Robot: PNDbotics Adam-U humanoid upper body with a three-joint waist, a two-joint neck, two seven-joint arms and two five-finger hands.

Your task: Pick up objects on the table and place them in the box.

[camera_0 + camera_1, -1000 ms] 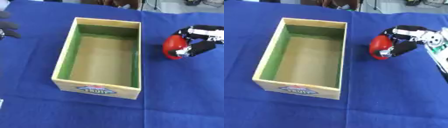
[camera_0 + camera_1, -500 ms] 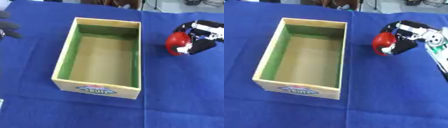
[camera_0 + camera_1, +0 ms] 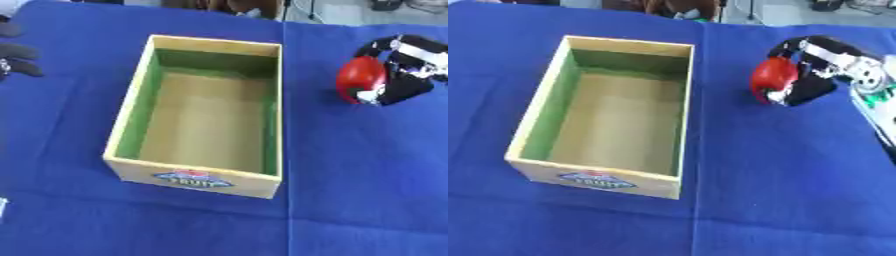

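Right hand (image 3: 820, 75) curls round a red object (image 3: 768, 80), right of the box (image 3: 131, 100).

Both views came from the head, looking steeply down at the blue surface (image 3: 367, 190) from close above, far edge at the top. They shared nearly everything: the open box (image 3: 131, 97) sat mid-frame in both. The left eye caught the left hand (image 3: 16, 52) at its edge; the right eye reached farther right.
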